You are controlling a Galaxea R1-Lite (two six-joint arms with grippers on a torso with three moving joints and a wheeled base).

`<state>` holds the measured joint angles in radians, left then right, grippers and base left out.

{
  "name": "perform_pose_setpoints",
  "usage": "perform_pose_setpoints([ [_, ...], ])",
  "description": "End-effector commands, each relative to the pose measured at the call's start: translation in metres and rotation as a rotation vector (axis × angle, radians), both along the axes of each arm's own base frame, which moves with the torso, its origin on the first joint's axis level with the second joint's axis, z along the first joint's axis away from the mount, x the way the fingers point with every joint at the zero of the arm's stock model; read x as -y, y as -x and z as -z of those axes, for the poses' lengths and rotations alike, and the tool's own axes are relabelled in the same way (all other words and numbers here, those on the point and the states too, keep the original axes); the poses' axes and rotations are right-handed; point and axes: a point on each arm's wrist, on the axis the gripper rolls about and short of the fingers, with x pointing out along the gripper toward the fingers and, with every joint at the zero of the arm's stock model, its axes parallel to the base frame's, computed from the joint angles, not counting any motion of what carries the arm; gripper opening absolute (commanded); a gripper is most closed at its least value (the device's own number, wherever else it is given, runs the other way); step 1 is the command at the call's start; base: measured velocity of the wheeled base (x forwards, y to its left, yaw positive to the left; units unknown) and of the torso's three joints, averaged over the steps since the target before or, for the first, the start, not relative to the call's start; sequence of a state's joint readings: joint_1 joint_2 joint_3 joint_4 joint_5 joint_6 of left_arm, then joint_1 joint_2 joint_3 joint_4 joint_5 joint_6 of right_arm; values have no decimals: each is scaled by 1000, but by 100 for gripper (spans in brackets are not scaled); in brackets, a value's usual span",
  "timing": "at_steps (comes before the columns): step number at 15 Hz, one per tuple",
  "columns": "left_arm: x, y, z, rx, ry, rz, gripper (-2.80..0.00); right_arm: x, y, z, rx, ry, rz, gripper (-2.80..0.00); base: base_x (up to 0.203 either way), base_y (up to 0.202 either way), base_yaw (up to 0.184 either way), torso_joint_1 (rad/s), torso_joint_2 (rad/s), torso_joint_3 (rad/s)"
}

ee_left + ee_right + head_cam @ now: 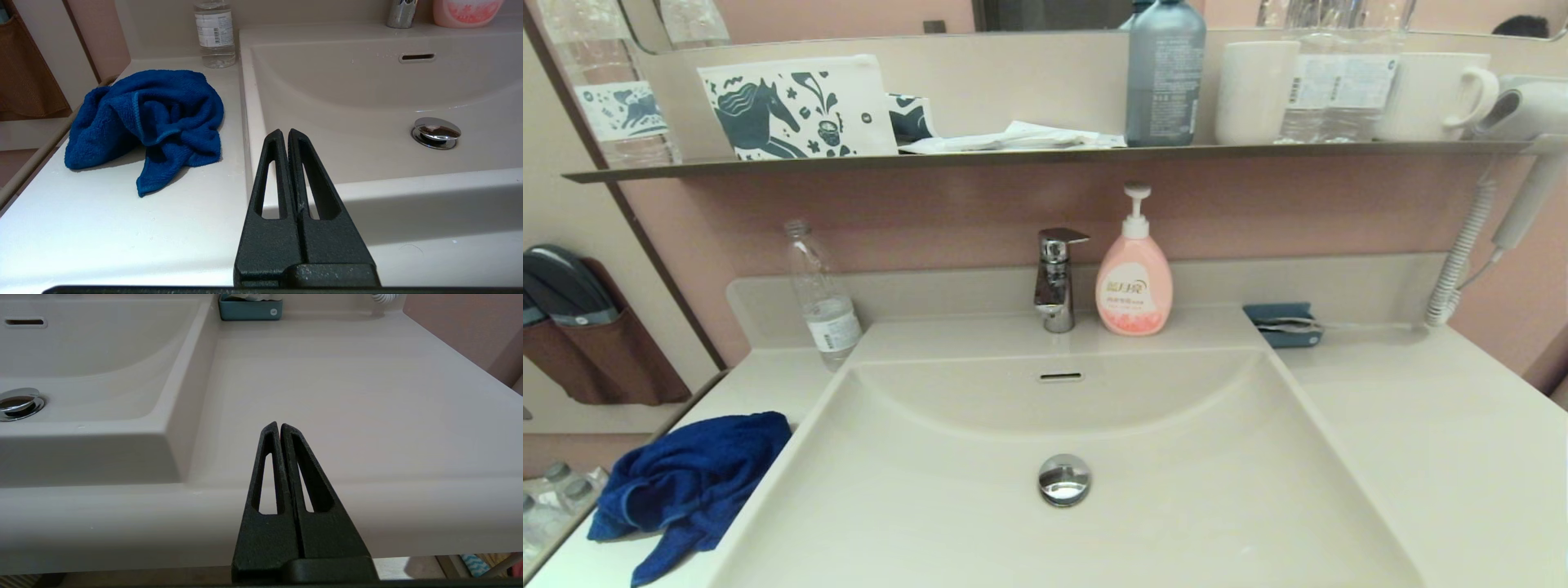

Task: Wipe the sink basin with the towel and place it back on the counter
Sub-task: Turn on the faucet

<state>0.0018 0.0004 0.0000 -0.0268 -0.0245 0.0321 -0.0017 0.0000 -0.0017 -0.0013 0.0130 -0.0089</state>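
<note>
The blue towel (690, 482) (147, 122) lies bunched on the counter (1421, 457) to the left of the sink basin (1143, 416) (347, 102), near the front edge. The basin holds a chrome drain plug (1063, 478) and an overflow slot (1060, 376). Neither gripper shows in the head view. My left gripper (286, 132) is shut and empty, low at the front edge of the counter, with the towel ahead on its left. My right gripper (279, 425) is shut and empty before the counter (347, 384) right of the basin (102, 355).
A clear water bottle (821, 298) stands at the back left, a chrome faucet (1055, 278) and pink soap bottle (1134, 273) behind the basin, a small blue tray (1282, 324) at the back right. A dark shelf (1045, 155) above carries cups and bottles.
</note>
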Motion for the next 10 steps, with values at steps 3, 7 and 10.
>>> perform_pose_setpoints([
  [3, 0, 0, 0, 0, 0, 0, -280, 0, 0, 0, 0, 0, -1, -280, 0, 0, 0, 0, 0, 0],
  [7, 0, 0, 0, 0, 0, 0, -280, 0, 0, 0, 0, 0, -1, -280, 0, 0, 0, 0, 0, 0],
  [10, 0, 0, 0, 0, 0, 0, -280, 0, 0, 0, -3, 4, 8, -280, 0, 0, 0, 0, 0, 0],
])
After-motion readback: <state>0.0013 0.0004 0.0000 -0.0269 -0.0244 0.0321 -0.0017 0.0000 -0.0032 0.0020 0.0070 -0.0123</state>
